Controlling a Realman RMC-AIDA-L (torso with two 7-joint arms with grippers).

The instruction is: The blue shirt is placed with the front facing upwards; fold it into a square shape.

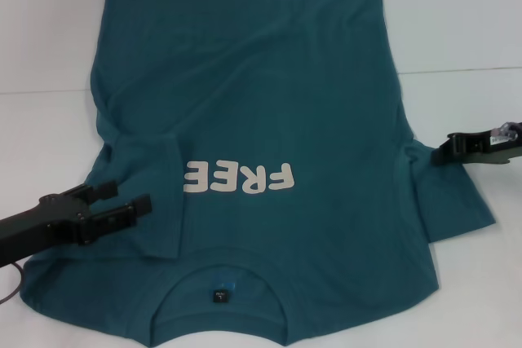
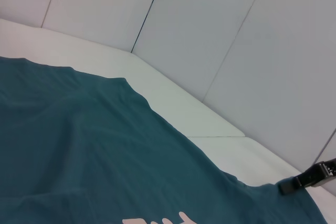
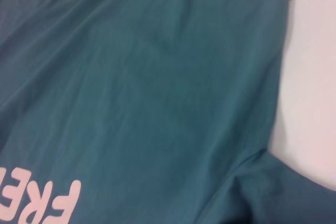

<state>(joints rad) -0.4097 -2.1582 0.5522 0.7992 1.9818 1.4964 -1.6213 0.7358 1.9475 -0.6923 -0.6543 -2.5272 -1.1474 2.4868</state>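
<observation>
The blue shirt [image 1: 269, 95] lies front up on the white table, with its collar [image 1: 220, 270] and dark neck tag [image 1: 220, 295] at the near edge. The off-white print [image 1: 238, 177] reads "FREE". The sleeve on my left [image 1: 147, 177] is folded in over the chest and reaches the print's edge. My left gripper [image 1: 122, 199] hovers open over that folded sleeve with nothing between its fingers. My right gripper [image 1: 444, 151] holds the other sleeve [image 1: 449, 201] by its upper edge near the cuff corner. The wrist views show shirt cloth [image 2: 79, 140] [image 3: 157, 77].
The white table [image 1: 457, 22] shows bare past the shirt's hem at the far side and on both flanks. Pale wall panels [image 2: 210, 24] rise behind the table. A thin cable [image 1: 8, 287] hangs by my left arm.
</observation>
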